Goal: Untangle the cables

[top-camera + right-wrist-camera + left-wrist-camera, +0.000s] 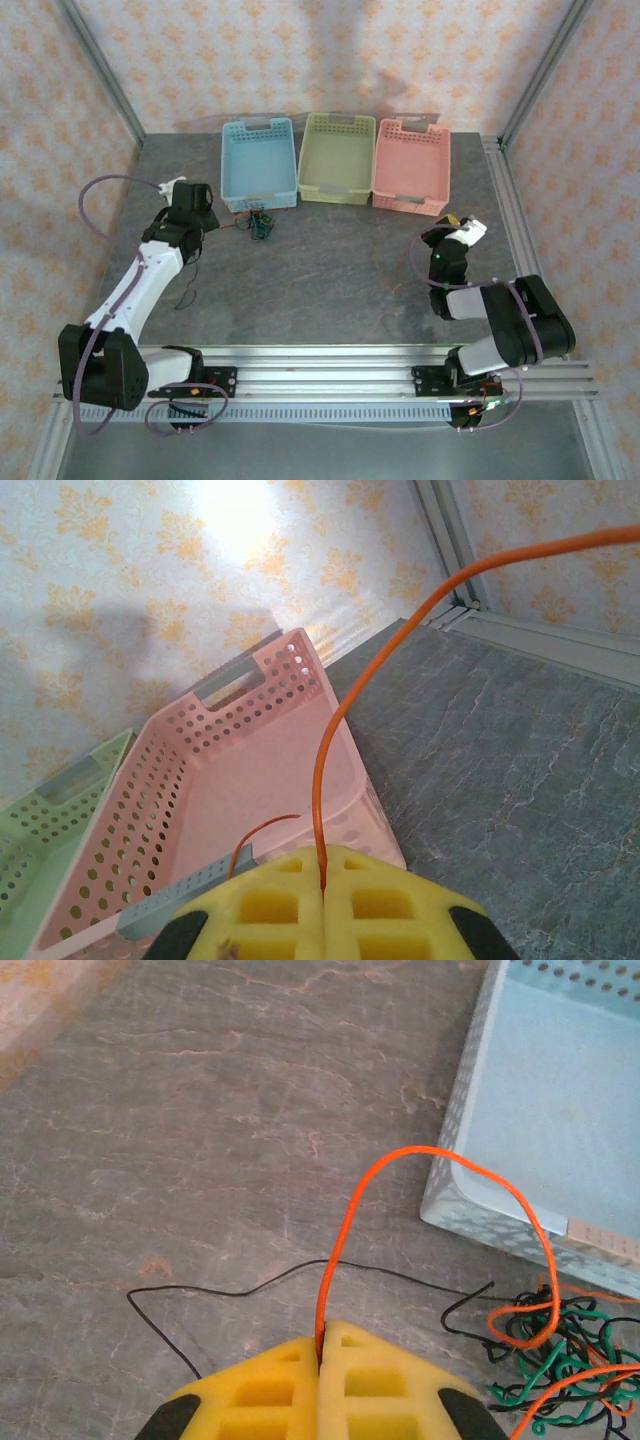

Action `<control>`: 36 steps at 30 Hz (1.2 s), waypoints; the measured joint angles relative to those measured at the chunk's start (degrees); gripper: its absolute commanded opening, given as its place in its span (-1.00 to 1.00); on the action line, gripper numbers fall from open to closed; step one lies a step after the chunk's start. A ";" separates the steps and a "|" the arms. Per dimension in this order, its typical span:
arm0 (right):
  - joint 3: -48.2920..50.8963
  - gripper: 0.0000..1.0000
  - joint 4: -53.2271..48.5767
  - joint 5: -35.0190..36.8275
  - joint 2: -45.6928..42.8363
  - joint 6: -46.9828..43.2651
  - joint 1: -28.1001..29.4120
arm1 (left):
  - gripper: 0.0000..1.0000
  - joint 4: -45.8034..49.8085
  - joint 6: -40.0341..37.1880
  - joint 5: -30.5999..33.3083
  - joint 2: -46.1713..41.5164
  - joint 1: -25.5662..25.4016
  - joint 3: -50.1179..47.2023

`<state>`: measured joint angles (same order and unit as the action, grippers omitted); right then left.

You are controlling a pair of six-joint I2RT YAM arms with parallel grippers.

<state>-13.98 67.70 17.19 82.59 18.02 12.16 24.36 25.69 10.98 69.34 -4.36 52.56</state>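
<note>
The left gripper (322, 1348) has its jaws clenched on an orange cable (346, 1220). The cable loops up and runs into the tangle of cables (560, 1360) on the table (200, 1110), just beside a corner of the blue basket (465, 1130). A black cable (250, 1288) lies loose nearby. The right gripper (322, 872) is clenched on an orange wire (319, 830) near the pink basket (180, 800).

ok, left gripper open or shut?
Shut. The left gripper has its yellow fingers pressed together, the orange cable pinched between them.
</note>
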 measured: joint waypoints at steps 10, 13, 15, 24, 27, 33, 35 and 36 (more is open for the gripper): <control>0.00 -1.00 0.09 -3.76 -0.04 -0.20 0.04 | -1.00 -10.34 0.87 -7.72 0.81 -3.08 -7.89; 0.00 -1.00 0.92 -6.12 -0.04 -0.39 0.31 | -1.00 -14.36 0.85 -8.63 2.21 -6.38 -10.03; -0.02 -1.00 1.53 -8.11 -0.04 -0.92 0.81 | -1.00 -15.30 0.81 -8.96 3.02 -8.13 -10.29; -6.47 -1.00 -10.32 -16.02 -10.91 -4.72 6.62 | -1.00 -16.81 0.90 -7.04 3.15 -8.79 -10.32; -13.57 -1.00 -18.75 -17.70 -16.98 -6.51 9.94 | -1.00 -17.09 1.20 -5.88 2.69 -8.79 -10.93; -35.36 -1.00 -34.82 -21.14 -18.01 -9.55 14.95 | -1.00 -17.16 2.05 -2.51 -0.55 -8.79 -12.96; -44.19 -1.00 -39.10 -22.53 -15.34 -9.97 15.37 | -1.00 -17.20 2.45 -1.64 -1.05 -8.79 -12.96; -47.91 -1.00 -40.30 -23.19 -13.86 -10.16 15.43 | -1.00 -17.20 2.56 -1.44 -1.11 -8.79 -12.96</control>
<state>-61.89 27.40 -6.00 68.73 7.86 27.59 7.16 28.25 9.54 68.23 -13.15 39.59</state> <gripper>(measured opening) 0.047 0.044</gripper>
